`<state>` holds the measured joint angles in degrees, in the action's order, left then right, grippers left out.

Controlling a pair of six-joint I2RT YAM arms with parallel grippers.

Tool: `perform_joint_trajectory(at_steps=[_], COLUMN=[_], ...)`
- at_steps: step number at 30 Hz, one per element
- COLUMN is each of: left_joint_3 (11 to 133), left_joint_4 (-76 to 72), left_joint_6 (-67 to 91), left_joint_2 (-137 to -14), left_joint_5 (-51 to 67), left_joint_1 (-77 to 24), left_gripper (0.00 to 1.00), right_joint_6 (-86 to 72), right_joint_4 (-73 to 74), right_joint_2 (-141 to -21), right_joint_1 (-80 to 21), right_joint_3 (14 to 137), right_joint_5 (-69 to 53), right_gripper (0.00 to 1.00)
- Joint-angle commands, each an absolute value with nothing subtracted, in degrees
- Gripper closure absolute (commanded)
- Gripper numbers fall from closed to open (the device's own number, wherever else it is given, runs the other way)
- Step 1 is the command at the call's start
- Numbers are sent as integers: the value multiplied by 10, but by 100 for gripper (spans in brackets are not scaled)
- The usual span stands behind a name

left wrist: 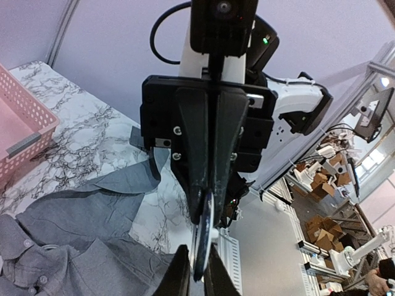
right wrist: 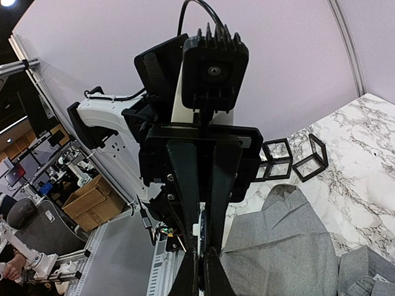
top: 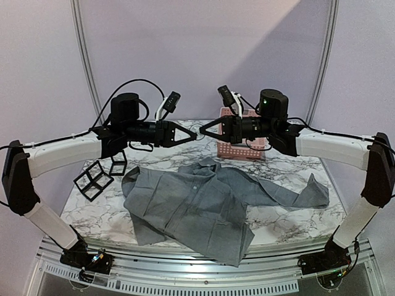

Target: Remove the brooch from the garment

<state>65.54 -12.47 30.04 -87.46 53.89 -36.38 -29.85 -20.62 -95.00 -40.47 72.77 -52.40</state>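
The left gripper (top: 193, 134) and right gripper (top: 204, 131) meet tip to tip in mid-air, a pale brooch (top: 198, 131) between them. The grey garment (top: 203, 200) lies spread below.

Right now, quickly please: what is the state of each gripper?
Left gripper: closed on the brooch.
Right gripper: closed, tips at the same brooch; whether it grips it cannot be told.

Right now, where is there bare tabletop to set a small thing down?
Bare marble lies near left, between the wire cubes and the garment; also near right, in front of the sleeve, and behind it beside the pink basket. The centre is under cloth, and the left tool and right tool meet above the back.
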Motion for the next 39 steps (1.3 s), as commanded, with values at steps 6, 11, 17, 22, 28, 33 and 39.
perform_joint_trajectory(at_steps=[6,11,17,22,28,33,39], left_joint_3=[666,666,664,662,662,660,660], left_joint_4=[-115,-117,-119,-127,-140,-149,-149], left_joint_6=[292,290,295,305,328,335,335], left_joint_2=[-880,-880,-877,-876,-885,-887,-886], left_joint_5=[544,545,535,533,538,543,543], left_joint_1=[-371,-371,-370,-357,-347,-347,-347], left_gripper=[97,100,100,100,100,100,100], right_joint_6=[-294,-294,-295,-297,-288,-280,-276], right_joint_4=[-210,-209,-213,-240,-229,-219,-209], right_joint_2=[-944,-945,-941,-928,-929,-935,-957], right_joint_1=[-409,-409,-407,-406,-411,-415,-420], right_joint_3=[726,722,716,691,688,694,714], right_joint_5=[-514,-510,-495,-494,-487,-472,-466], right_gripper=[100,100,78,49,38,36,37])
